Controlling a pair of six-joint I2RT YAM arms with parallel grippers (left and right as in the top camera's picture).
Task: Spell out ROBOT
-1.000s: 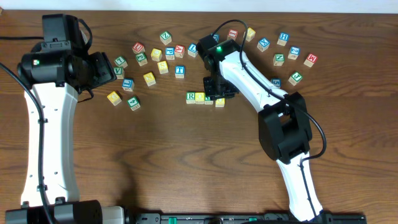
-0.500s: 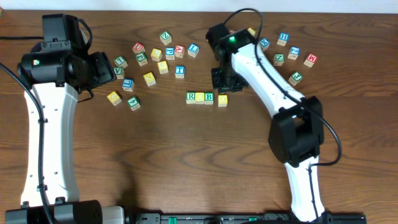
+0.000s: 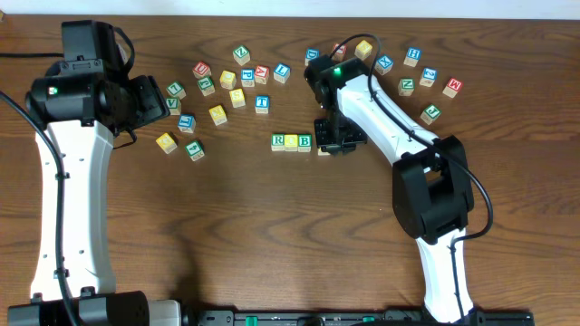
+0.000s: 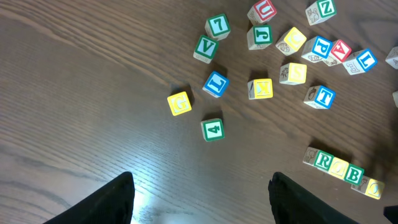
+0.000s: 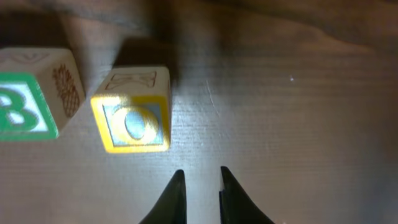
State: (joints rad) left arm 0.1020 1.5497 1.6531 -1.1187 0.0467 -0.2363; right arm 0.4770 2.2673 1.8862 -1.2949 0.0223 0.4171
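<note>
1. Overhead: on the desk there's a tidy row of R block, yellow O block and B block, side by side. The right arm hangs over the row's end next to B, so its jaws are hidden here. The T block sits well apart, up among the loose blocks.
2. Left wrist: the left jaws are wide apart with nothing between them, over bare desk. The row shows near the frame's corner: R block, yellow O block, B block, then a yellow O block. T block is above it.
3. Right wrist: the right jaws are almost together, just a thin gap, holding nothing. The yellow O block sits just beyond the tips, untouched, with the B block beside it.
</note>
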